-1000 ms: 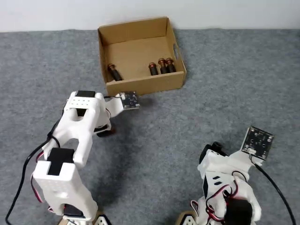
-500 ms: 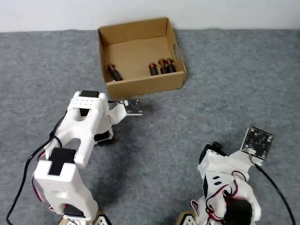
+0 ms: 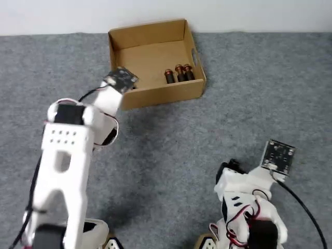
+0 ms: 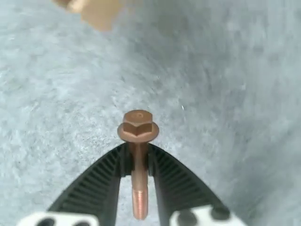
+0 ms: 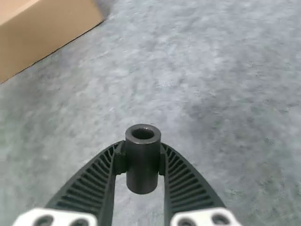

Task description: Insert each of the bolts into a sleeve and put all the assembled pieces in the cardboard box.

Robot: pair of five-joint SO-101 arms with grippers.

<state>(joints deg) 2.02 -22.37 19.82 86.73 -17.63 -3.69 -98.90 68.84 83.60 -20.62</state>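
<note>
My left gripper (image 4: 138, 153) is shut on a copper hex-head bolt (image 4: 138, 126), gripping the shank with the head out beyond the fingertips, above grey carpet. My right gripper (image 5: 141, 156) is shut on a black sleeve (image 5: 142, 169), which stands with its open bore facing the camera. In the high view the cardboard box (image 3: 155, 96) sits at the back centre with three assembled pieces (image 3: 179, 73) lying along its front right inside. The left arm (image 3: 67, 140) stands raised in front of the box's left corner. The right arm (image 3: 249, 192) is at the front right.
Grey carpet (image 3: 171, 150) covers the table between the two arms and the box. A box corner (image 4: 94, 12) shows far off in the left wrist view. The box's side wall (image 5: 42, 28) shows in the right wrist view.
The left arm has risen, and its wrist board has swung from in front of the box up over the box's front left corner. The right arm has shifted slightly left.
</note>
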